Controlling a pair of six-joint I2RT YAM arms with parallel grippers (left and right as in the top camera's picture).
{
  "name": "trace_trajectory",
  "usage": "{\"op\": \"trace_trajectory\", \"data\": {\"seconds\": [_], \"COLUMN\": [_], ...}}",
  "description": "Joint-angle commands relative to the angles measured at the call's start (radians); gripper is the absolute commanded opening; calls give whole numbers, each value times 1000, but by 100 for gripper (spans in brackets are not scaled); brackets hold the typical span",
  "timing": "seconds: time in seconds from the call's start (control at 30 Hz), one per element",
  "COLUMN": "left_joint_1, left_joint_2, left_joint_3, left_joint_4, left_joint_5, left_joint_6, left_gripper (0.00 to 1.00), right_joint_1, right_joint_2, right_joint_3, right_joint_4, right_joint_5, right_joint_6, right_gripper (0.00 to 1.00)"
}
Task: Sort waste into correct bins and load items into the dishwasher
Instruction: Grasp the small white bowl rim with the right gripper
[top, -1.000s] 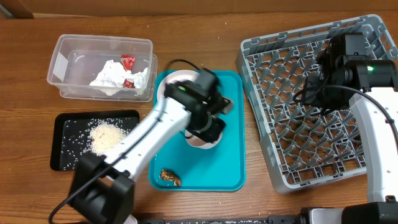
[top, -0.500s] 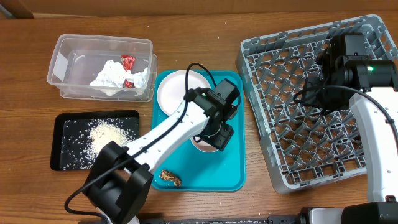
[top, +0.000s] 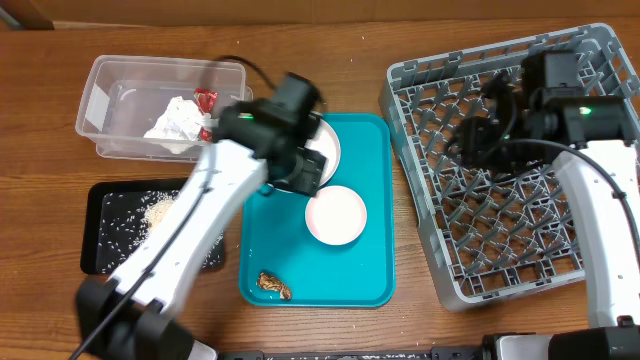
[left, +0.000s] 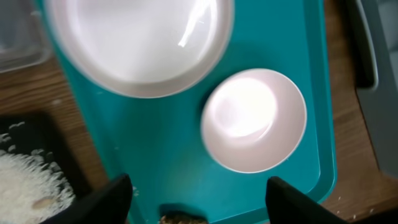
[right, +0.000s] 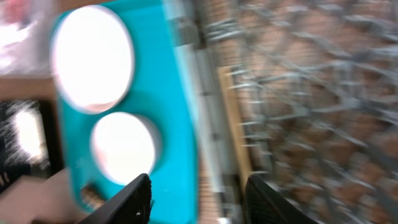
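Observation:
On the teal tray (top: 368, 262) lie a round white plate (top: 326, 141), a pale bowl (top: 336, 214) and a brown food scrap (top: 274, 285). My left gripper (top: 308, 172) hovers open over the plate's near edge, holding nothing. In the left wrist view the left gripper (left: 202, 202) frames bare tray, with the bowl (left: 254, 127) and plate (left: 140, 43) beyond and the scrap (left: 180, 219) at the bottom edge. My right gripper (top: 472, 145) is open above the grey dish rack (top: 500, 250). The blurred right wrist view shows the right gripper (right: 205, 199) empty near the rack's left rim.
A clear tub (top: 110, 100) at the back left holds a crumpled napkin (top: 185, 120) and a red wrapper (top: 205, 98). A black tray (top: 105, 255) in front of it carries loose rice (top: 158, 211). The left arm partly covers this tray.
My left gripper opened, let go of the bowl on the teal tray and drew back left toward the plate. The right gripper swung left over the rack and opened a little wider.

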Motion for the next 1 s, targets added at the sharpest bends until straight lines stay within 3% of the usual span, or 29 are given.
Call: {"op": "trace_trajectory", "data": {"seconds": [0.0,0.27,0.4,0.57,0.77,0.87,0.97], "left_joint_1": [116,301,325,325,325,325,325], "left_joint_2": [-99,-109,-109,-109,-109,-109,-109], "left_joint_3": [29,26,26,26,26,26,26], "left_joint_4": [-31,-87,-80,-77,-77,-77,-78], "left_joint_5": [-16,78,89,89,89,89,89], "left_joint_6": [-47,-56,-56,-55,-55,-55,-55], "left_gripper": [85,88,91,93,93,93,93], "right_joint_1": [106,341,422,504,525,523,515], "right_joint_2": [10,82,145,296,417,435,429], "right_joint_3": [1,-96,-145,-184,-184,-184,-172], "right_joint_4": [26,156,209,237,246,250,243], "right_joint_5": [-123,-37,-34,80,87,93,98], "right_joint_6": [-2,109,116,238,241,241,241], "right_gripper": [54,56,57,55,46,24,20]}}
